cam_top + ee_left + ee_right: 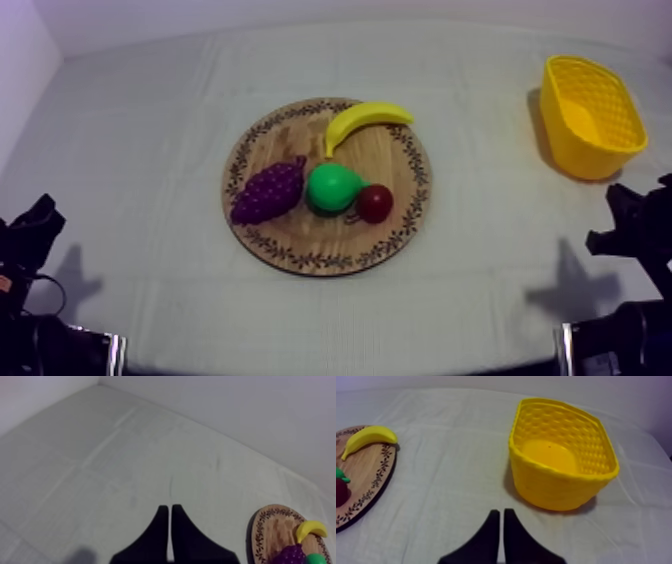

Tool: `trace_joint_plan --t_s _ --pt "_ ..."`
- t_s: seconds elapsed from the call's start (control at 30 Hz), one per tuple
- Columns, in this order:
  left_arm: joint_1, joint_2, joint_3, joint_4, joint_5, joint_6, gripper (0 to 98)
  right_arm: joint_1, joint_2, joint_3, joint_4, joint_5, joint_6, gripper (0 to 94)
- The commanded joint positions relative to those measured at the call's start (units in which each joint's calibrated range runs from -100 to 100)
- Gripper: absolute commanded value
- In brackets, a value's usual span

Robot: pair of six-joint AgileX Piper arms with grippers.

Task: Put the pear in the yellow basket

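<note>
— Pear (332, 187): where?
— On the board (290, 252), at its middle, wedged between grapes (268, 190) and red fruit (375, 203), seemingly touching both. Banana (365, 118) curled along the board's far edge, apart from it.
— Held by anything?
— No. Left gripper (168, 508) raised above the table's (150, 100) left side, right gripper (499, 512) raised above its right side. Both with fingers pressed together in a narrow wedge, nothing between. Probably at rest ahead of a first reach.
— And the basket (580, 150)?
— Upright near the table's right edge, toward the far corner, well apart from the board. Mouth up, so ready for a drop from above. Nearer the right gripper, so likely a job for that arm.
— Anything from the top view alone?
— Whole layout, and the crowding round the pear. Hence, as a judgement, need for a careful descent between the neighbours.
— From the right wrist view?
— Basket's inside, bare down to its floor. Also the board's edge with banana and red fruit.
— Left wrist view?
— Cloth ahead of the closed fingers. Beyond, the board's edge with banana, grapes and a sliver of green.
</note>
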Motion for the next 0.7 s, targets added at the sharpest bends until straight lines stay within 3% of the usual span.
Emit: trace_joint_plan --t_s 0.0,0.27,0.47,0.67 --pt "0.0 0.0 0.0 -0.02 0.0 0.0 0.1 0.0 0.0 0.0 0.0 0.0 0.0 0.4" --pt "0.0 0.0 0.0 -0.02 0.0 0.0 0.1 0.0 0.0 0.0 0.0 0.0 0.0 0.4" --pt "0.0 0.0 0.0 -0.02 0.0 0.0 0.1 -0.4 0.0 0.0 0.0 0.0 -5.0 0.3" --pt "0.0 0.0 0.0 -0.02 0.0 0.0 0.1 -2.3 0.0 -0.7 0.0 2.4 -4.4 0.3"
